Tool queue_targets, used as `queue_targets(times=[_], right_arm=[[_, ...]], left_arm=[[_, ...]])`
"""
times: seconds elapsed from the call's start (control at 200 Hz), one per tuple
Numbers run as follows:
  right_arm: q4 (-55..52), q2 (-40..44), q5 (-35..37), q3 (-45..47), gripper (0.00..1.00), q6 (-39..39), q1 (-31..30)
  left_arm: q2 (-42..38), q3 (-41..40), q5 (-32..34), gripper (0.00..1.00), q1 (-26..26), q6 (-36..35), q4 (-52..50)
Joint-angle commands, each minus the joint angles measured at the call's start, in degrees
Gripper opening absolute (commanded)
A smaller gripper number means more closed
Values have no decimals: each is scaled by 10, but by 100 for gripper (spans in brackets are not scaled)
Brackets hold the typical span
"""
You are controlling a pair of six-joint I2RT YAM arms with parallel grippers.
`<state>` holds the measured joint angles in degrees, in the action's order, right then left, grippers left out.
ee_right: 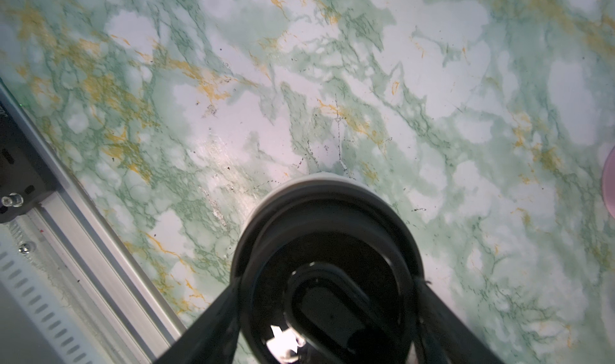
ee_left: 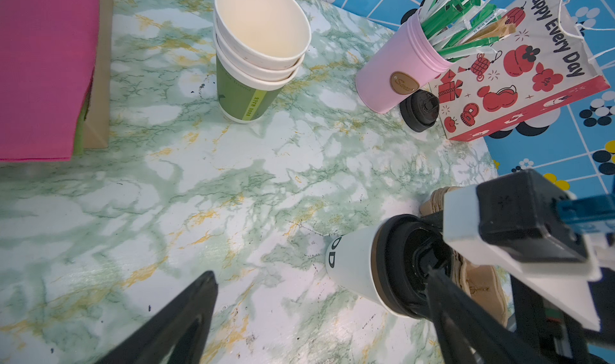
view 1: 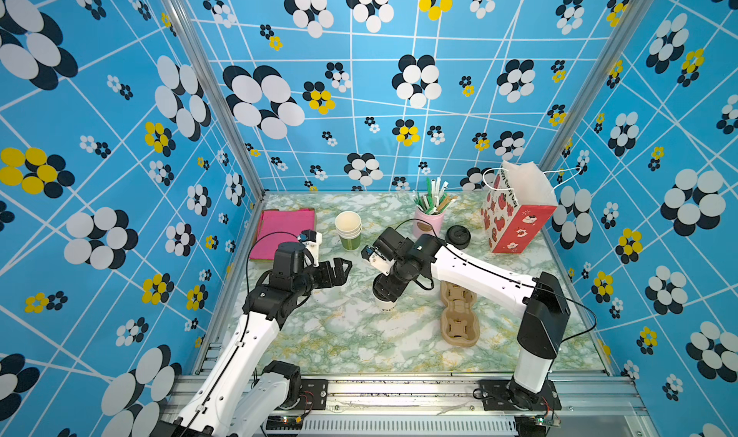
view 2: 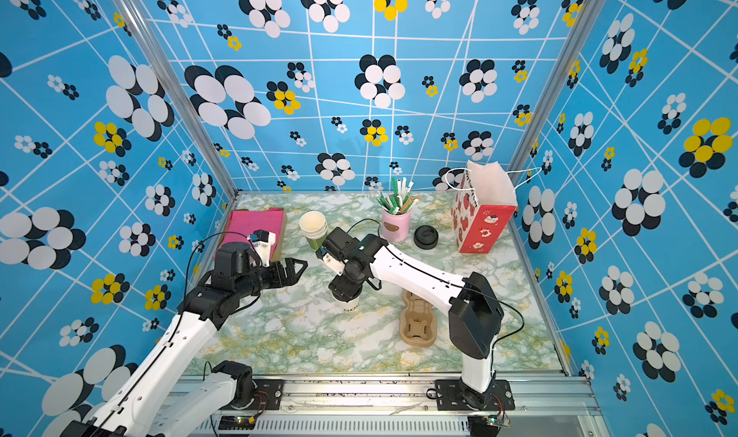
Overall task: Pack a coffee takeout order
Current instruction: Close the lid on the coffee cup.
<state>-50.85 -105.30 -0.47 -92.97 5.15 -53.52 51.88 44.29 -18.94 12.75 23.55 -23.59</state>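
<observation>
The pale paper cup (view 1: 385, 306) with its black lid (ee_right: 326, 219) stands on the marble table near the middle. My right gripper (ee_right: 324, 289) comes down from above, and its two fingers press against opposite sides of the lid. In both top views the right wrist (view 2: 347, 283) covers most of the cup (view 2: 350, 303). The brown pulp cup holder (view 1: 459, 319) lies flat just right of the cup, partly under my right arm. My left gripper (view 1: 345, 269) hovers open to the left of the cup (ee_left: 352, 266), holding nothing.
A stack of lidless cups (view 1: 348, 229) and a flat pink napkin pile (view 1: 283, 231) sit at the back left. A pink tumbler of wrapped straws (view 1: 429, 215), a lone black lid (view 1: 458, 236) and an open red-and-white gift bag (view 1: 515, 215) stand at the back right.
</observation>
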Motion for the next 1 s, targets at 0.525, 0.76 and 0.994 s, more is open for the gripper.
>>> queue_targets(times=[0.525, 0.76, 0.994], right_arm=[[0, -21, -11, 37, 77, -8, -3], [-4, -36, -13, 35, 77, -8, -3], [-15, -48, -6, 54, 75, -7, -3]], left_arm=[[-4, -9, -15, 99, -5, 7, 20], [0, -9, -17, 99, -5, 9, 22], [0, -10, -19, 99, -5, 11, 28]])
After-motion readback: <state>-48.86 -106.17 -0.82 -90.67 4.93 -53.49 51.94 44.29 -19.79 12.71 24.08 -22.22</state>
